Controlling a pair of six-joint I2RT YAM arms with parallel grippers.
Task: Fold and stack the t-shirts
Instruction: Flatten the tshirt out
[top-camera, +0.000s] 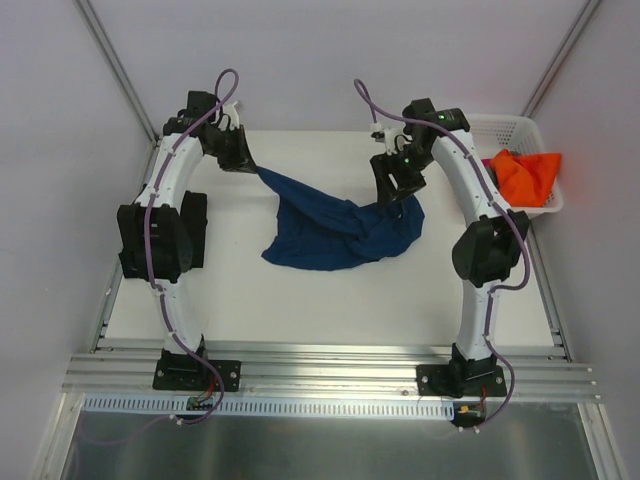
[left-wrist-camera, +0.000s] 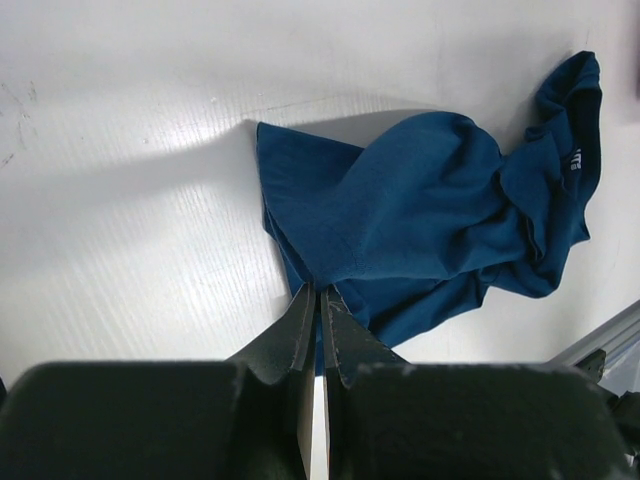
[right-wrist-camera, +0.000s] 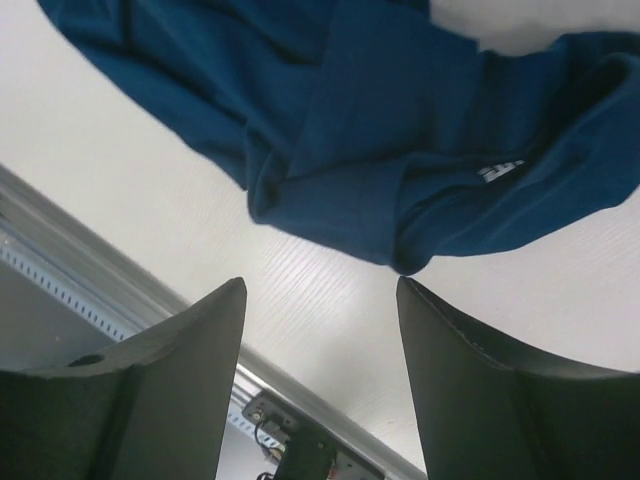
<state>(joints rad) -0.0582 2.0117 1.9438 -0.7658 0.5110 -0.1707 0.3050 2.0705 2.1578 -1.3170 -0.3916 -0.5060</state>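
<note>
A navy blue t-shirt (top-camera: 335, 230) lies crumpled in the middle of the white table. My left gripper (top-camera: 250, 166) is shut on its far left corner and holds that corner pulled out and lifted; in the left wrist view the cloth (left-wrist-camera: 420, 215) runs from the closed fingertips (left-wrist-camera: 318, 292). My right gripper (top-camera: 398, 192) is open just above the shirt's right end. In the right wrist view the shirt (right-wrist-camera: 380, 130), with its neck label showing, lies beyond the spread fingers (right-wrist-camera: 320, 290). An orange t-shirt (top-camera: 528, 175) and a bit of magenta cloth (top-camera: 487, 163) sit in the basket.
A white plastic lattice basket (top-camera: 510, 128) stands at the table's back right corner. Aluminium rails (top-camera: 330, 365) run along the near edge, where both arm bases are bolted. Grey walls close in the left, back and right sides.
</note>
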